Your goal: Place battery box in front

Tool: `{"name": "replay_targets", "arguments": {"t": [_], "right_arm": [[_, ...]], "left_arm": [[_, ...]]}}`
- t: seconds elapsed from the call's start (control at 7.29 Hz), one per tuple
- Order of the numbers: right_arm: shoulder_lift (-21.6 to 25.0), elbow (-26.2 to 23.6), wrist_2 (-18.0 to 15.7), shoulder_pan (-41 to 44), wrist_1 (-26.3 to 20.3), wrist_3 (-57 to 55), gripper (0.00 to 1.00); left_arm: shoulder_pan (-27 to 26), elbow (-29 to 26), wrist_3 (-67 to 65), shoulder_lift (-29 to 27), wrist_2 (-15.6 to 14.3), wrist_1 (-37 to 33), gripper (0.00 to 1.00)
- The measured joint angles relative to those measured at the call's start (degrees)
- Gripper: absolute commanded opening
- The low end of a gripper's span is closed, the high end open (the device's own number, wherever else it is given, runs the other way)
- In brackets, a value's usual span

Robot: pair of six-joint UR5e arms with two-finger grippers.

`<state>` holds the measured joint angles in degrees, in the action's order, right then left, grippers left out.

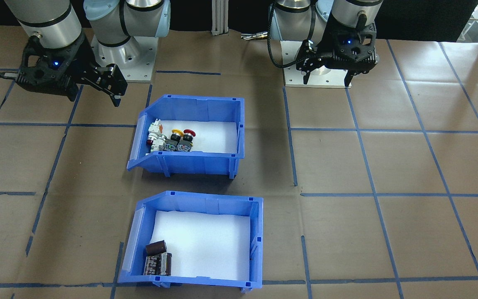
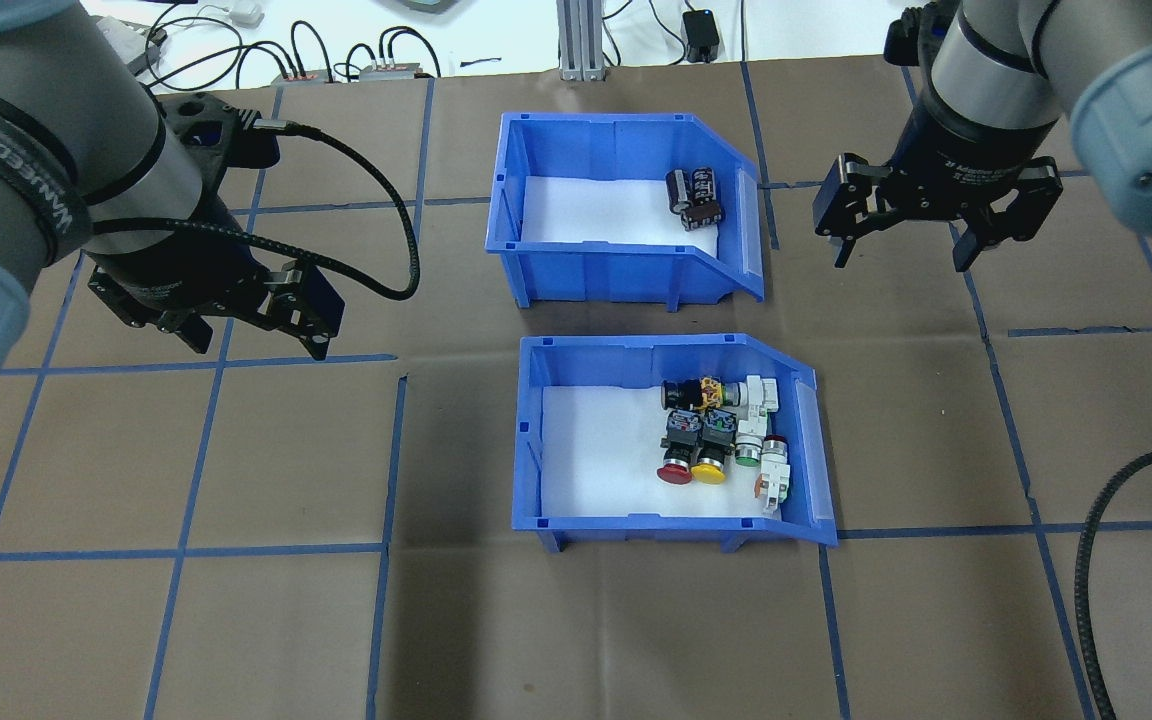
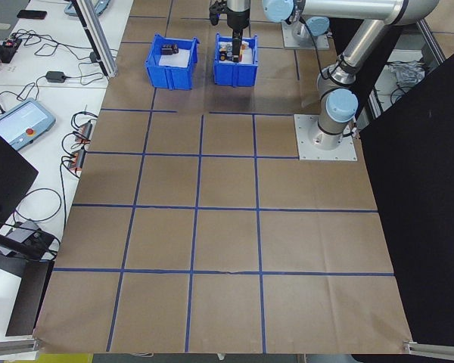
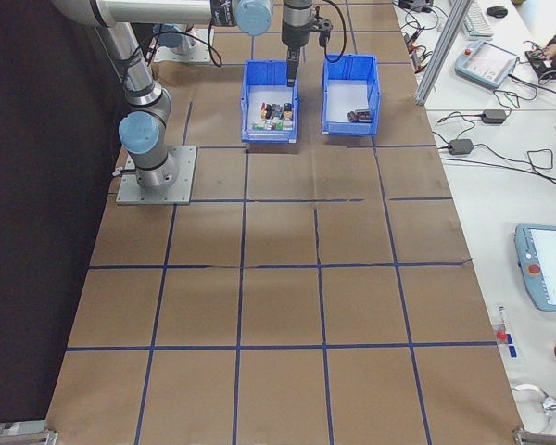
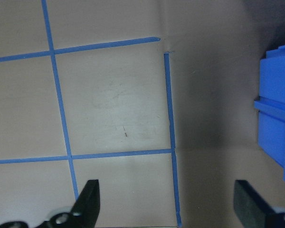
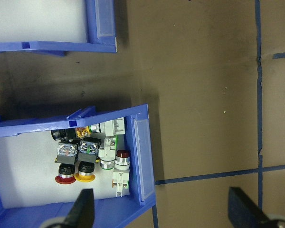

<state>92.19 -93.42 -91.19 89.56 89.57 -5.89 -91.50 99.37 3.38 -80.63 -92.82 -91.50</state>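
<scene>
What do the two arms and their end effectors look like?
Both arms are silver-grey tubes with pale blue joint caps. Each end effector, left and right, is black with two fingers. A black cable loops along the left wrist, which carries a band with white lettering.

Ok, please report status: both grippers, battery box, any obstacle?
Left gripper open, empty. Right gripper open, empty. Battery box on table, far row, untouched. Switch bin sits between it and robot.

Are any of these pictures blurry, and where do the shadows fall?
Left wrist view: soft, the open left gripper fingers blurred. Right wrist view: sharper, switches crisp, a dark shadow between the bins. Overhead view: the battery box shades the paper below its wall; white foam looks washed out.
</scene>
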Motion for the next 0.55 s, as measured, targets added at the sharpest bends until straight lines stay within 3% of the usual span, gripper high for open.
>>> {"name": "replay_targets", "arguments": {"t": [0.55], "right_arm": [[-0.04,-0.01,0.03,0.00,-0.04,0.00,1.00]], "left_arm": [[0.01,0.60,-0.20,-0.98,0.06,5.16,1.00]]}}
